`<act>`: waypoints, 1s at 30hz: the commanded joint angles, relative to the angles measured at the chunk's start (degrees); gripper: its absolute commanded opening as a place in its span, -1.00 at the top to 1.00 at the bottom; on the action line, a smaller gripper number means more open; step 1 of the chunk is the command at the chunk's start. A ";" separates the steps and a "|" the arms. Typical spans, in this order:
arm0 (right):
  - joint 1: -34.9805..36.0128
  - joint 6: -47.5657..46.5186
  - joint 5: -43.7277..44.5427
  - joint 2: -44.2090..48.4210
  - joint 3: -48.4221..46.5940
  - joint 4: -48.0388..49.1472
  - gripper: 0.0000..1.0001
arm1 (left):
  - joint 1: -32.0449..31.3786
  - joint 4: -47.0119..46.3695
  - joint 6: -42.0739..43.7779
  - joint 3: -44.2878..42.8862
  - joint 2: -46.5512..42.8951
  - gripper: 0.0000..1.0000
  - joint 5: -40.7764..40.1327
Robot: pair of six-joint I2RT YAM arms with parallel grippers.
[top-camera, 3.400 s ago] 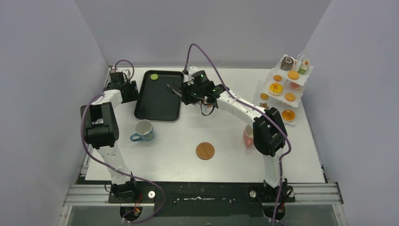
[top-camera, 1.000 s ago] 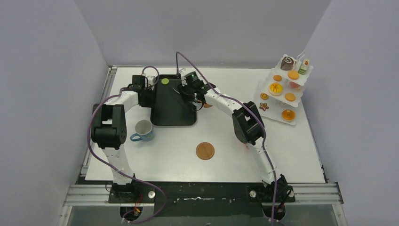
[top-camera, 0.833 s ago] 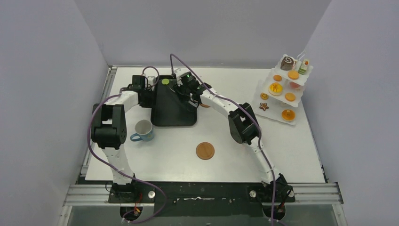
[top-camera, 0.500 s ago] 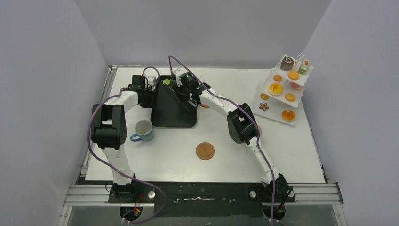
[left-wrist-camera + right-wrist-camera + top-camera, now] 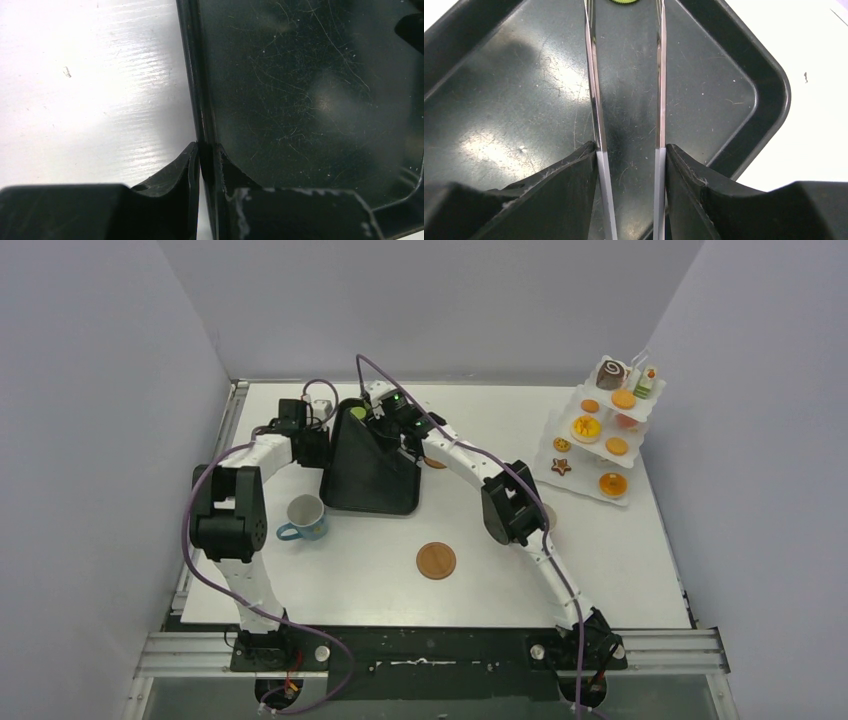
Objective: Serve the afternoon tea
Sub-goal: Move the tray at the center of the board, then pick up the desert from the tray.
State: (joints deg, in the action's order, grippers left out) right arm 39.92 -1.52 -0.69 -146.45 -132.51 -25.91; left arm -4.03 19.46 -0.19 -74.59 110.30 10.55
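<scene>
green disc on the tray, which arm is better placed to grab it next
Right. The right claw holds the tongs, tips pointing at the green disc; the left claw is clamped on the tray.

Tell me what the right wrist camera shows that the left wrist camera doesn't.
Only the right wrist view shows the metal tongs held in the right gripper, with the green disc between their blades at the top edge. Only the left wrist view shows the left gripper pinched shut on the side rim of the black tray. Both show that tray's scratched floor and the white table beside it.
</scene>
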 commanded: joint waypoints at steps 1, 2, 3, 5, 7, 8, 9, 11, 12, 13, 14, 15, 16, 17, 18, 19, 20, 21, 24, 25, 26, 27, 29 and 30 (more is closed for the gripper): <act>0.42 -0.35 1.97 -0.23 -3.05 1.65 0.05 | -0.45 -2.72 1.92 -0.34 -4.54 0.97 2.56; 0.42 -0.37 1.86 -0.27 -3.08 1.58 0.05 | -0.38 -2.44 1.72 -0.44 -4.48 0.97 2.47; 0.42 -0.39 1.83 -0.35 -3.05 1.44 0.04 | -0.36 -2.34 1.68 -0.42 -4.48 0.97 2.51; 0.42 -0.28 1.67 -0.46 -3.05 0.96 0.05 | -0.36 -2.66 1.61 -0.07 -4.48 0.97 2.63; 0.33 -0.08 1.36 -0.46 -3.10 0.80 0.05 | -0.36 -2.91 1.25 0.02 -4.40 0.97 2.64; 0.27 0.19 1.16 -0.50 -3.12 0.85 0.05 | -0.36 -2.93 1.20 0.05 -4.32 0.97 2.82; 0.25 0.36 1.13 -0.50 -3.28 0.86 0.05 | -0.44 -3.08 1.06 0.09 -4.31 0.97 2.96; 0.24 0.60 1.13 -0.65 -3.60 0.84 0.07 | -0.45 -3.24 0.88 0.37 -4.35 0.97 3.00; 0.24 0.63 -0.32 -0.61 -3.63 0.90 0.10 | -0.45 -3.43 0.81 0.47 -4.39 0.97 3.07; 0.24 0.64 -0.86 -0.68 -3.63 1.02 0.15 | -0.45 -3.58 0.78 0.61 -4.47 0.97 3.08; 0.29 0.64 -1.11 -0.83 -3.68 1.11 0.18 | -0.45 -3.73 0.72 0.72 -4.48 0.97 3.08; 0.33 0.64 -1.21 -0.92 -3.82 1.04 0.19 | -0.45 -3.85 0.77 0.71 -4.48 0.97 3.20; 0.34 0.64 -1.35 -1.06 -4.14 0.93 0.19 | -0.45 -3.92 0.72 0.73 -4.48 0.97 3.27; 0.33 0.64 -1.48 -1.25 -4.36 0.76 0.19 | -0.45 -4.11 0.68 0.69 -4.56 0.97 3.34; 0.34 0.57 -1.57 -1.35 -4.72 0.61 0.19 | -0.45 -4.06 0.63 0.66 -4.63 0.97 3.34; 0.33 0.41 -1.66 -1.56 -4.96 0.57 0.19 | -0.45 -4.03 0.67 0.63 -4.65 0.97 3.25; 0.45 0.07 -1.87 -1.62 -5.17 0.52 0.19 | -0.45 -4.12 0.67 0.69 -4.68 0.97 3.23; 0.61 -0.33 -2.02 -1.66 -5.40 0.33 0.19 | -0.45 -4.16 0.69 0.75 -4.66 0.97 3.21; 1.01 -0.97 -1.72 -1.16 -5.58 -0.10 0.18 | -0.45 -4.25 0.46 0.69 -4.49 0.97 3.17; 1.03 -0.95 -1.60 -0.86 -5.43 -0.06 0.18 | -0.39 -4.24 0.49 0.61 -4.44 0.96 3.12; 1.01 -0.82 -1.59 -0.39 -5.12 -0.02 0.18 | -0.37 -4.26 0.51 0.54 -4.35 0.95 2.90; 1.06 -0.65 -1.55 0.04 -4.92 0.10 0.18 | -0.32 -4.13 -0.37 0.50 -4.25 0.95 2.49; 1.01 -0.50 -2.03 0.73 -4.93 -0.09 0.17 | -0.15 -3.57 -1.83 0.08 -3.85 0.95 0.73; 0.99 -0.55 -2.26 1.11 -5.01 -0.44 0.17 | -0.04 -3.18 -2.24 -0.06 -3.60 0.95 -0.25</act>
State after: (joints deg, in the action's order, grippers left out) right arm 40.51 -1.52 -1.98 -148.86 -134.67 -28.08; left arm -4.03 18.59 -1.50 -73.32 109.71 10.57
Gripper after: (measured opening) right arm 0.423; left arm 0.108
